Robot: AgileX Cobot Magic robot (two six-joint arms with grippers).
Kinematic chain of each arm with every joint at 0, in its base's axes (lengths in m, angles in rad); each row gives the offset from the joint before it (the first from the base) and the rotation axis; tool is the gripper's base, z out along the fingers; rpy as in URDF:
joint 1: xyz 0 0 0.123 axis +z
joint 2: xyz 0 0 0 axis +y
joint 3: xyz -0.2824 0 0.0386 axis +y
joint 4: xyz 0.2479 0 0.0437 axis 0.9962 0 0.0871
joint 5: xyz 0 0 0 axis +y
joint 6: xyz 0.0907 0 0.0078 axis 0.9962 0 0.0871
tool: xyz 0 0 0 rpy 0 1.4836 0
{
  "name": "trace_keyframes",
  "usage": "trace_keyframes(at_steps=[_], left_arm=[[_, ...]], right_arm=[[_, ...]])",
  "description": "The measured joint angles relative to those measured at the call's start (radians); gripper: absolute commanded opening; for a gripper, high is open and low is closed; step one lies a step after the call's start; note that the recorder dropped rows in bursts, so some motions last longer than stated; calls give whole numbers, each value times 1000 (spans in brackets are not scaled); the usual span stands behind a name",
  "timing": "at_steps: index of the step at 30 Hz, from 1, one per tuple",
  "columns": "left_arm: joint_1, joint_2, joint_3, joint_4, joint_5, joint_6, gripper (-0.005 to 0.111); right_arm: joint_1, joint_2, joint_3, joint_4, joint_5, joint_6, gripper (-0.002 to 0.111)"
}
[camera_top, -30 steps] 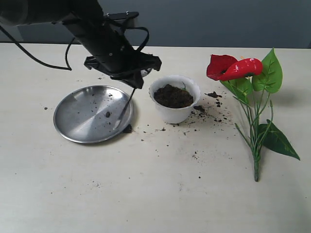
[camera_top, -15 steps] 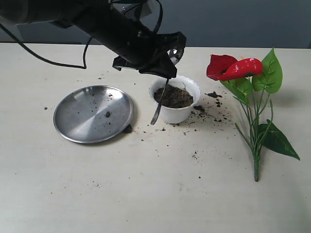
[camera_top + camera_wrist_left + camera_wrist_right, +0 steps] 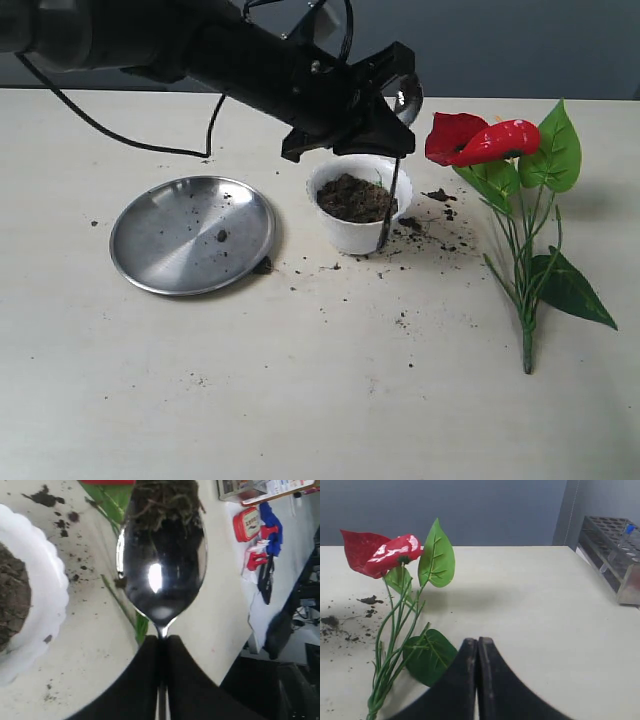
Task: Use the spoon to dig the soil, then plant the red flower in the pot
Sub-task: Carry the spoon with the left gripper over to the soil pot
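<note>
In the exterior view my left arm hides the back rim of the pot [image 3: 352,236], at frame centre. The left gripper [image 3: 161,641] is pinched tight on the spoon [image 3: 388,212], which hangs over the pot's right edge. Its bowl is hard to see there. The right gripper [image 3: 477,647] is closed and holds nothing. The red flower [image 3: 478,140] lies at the right of the frame.

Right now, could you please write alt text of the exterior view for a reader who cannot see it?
The left end effector holds a slim silver metal spoon bowl-up by the right side of a white scalloped pot of dark soil; a round steel plate lies left, a red artificial flower right.
</note>
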Motion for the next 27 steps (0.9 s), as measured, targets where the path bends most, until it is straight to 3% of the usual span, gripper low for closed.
trace_keyframes(at_steps=[10, 17, 27], left_arm=[[-3, 63, 0, -299, 68, 135, 0], [31, 63, 0, -483, 92, 191, 0], [36, 104, 0, -553, 187, 202, 0]], right_arm=[[0, 0, 0, 0, 0, -2, -1], [0, 0, 0, 0, 0, -2, -1], [0, 0, 0, 0, 0, -2, -1]])
